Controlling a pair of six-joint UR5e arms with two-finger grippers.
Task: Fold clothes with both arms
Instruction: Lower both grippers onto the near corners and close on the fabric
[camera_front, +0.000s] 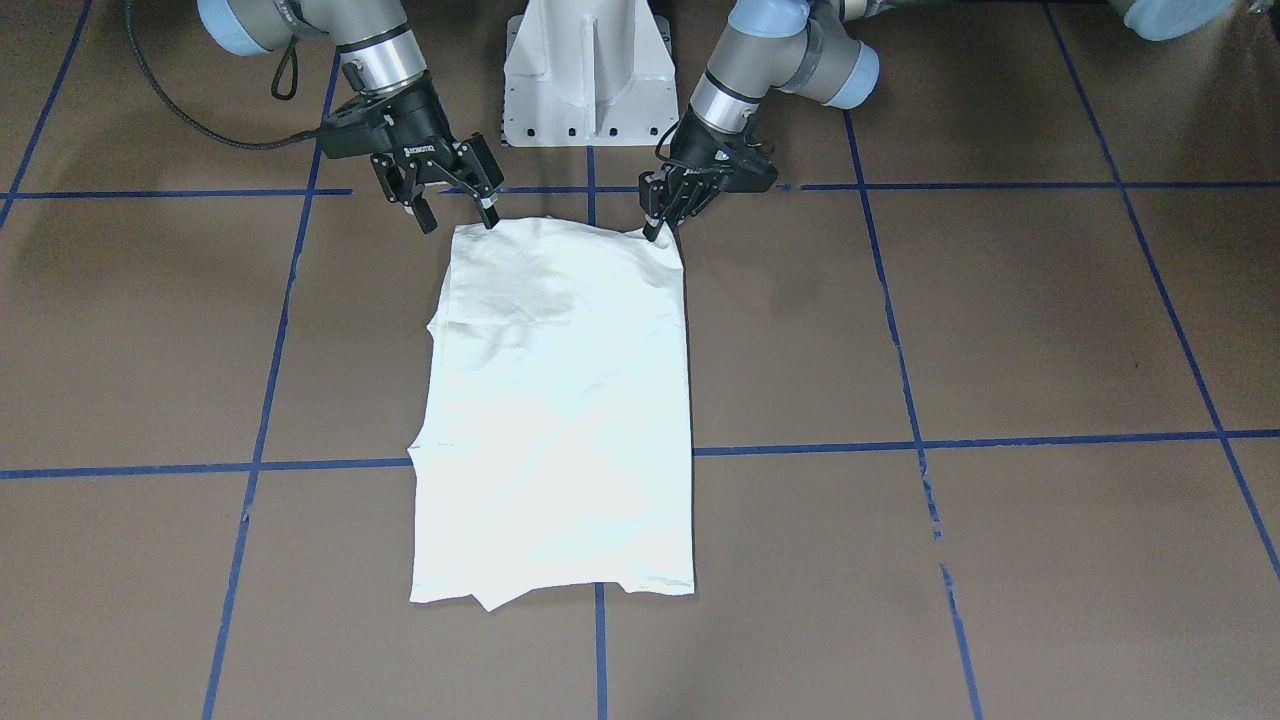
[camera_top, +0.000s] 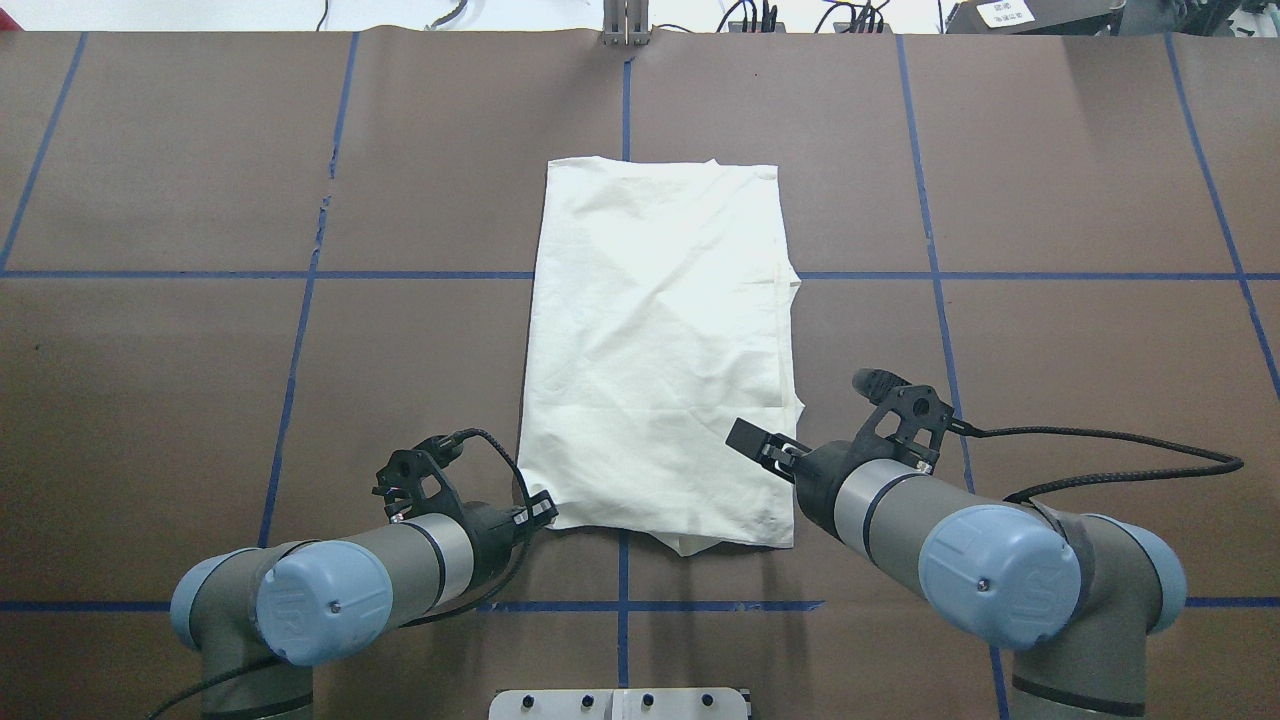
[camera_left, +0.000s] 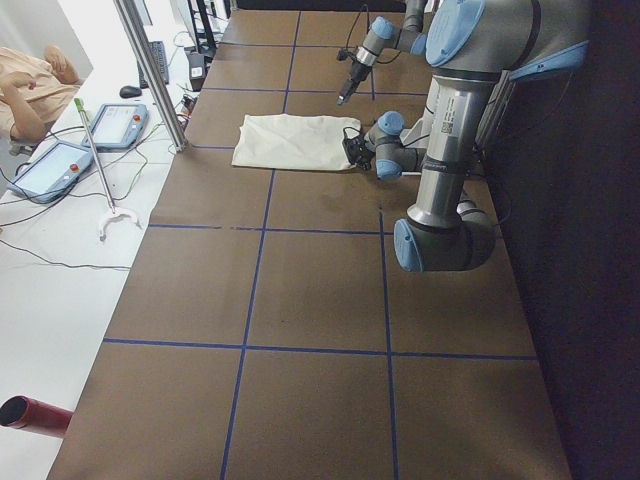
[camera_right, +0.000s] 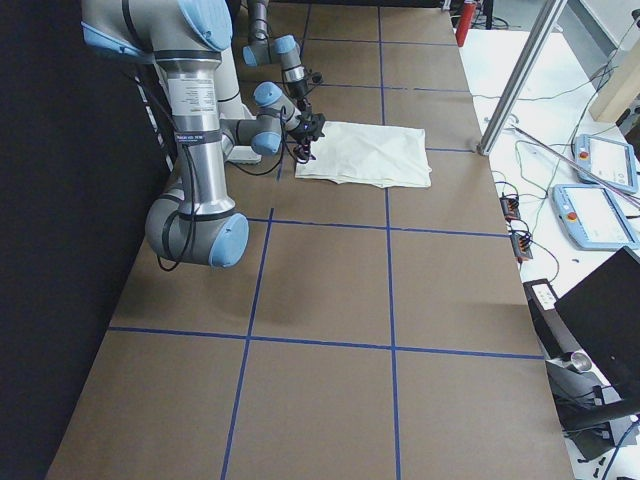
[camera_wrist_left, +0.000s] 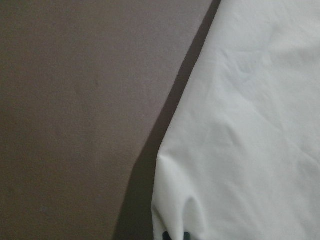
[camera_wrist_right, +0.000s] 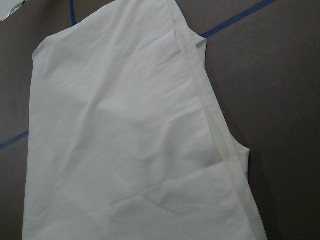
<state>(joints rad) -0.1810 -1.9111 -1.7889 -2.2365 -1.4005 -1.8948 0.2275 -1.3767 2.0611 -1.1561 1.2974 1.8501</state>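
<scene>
The cream-white shirt (camera_front: 560, 400) lies folded into a long rectangle on the brown table, plain side up, and its print is hidden. It also shows in the overhead view (camera_top: 660, 350). My left gripper (camera_front: 652, 232) is shut on the shirt's corner nearest the robot on my left, at table level (camera_top: 540, 508). The left wrist view shows the cloth (camera_wrist_left: 250, 125) bunched at the bottom edge. My right gripper (camera_front: 458, 218) is open just over the other near corner (camera_top: 760, 445), holding nothing. The right wrist view shows the shirt's hem (camera_wrist_right: 200, 100) from above.
The white pedestal base (camera_front: 588, 80) stands behind the shirt between the arms. Blue tape lines (camera_front: 900, 445) cross the brown table. A black cable (camera_top: 1100, 440) trails from the right wrist. Teach pendants (camera_left: 50, 170) and a seated person (camera_left: 30, 85) are beyond the table's far side.
</scene>
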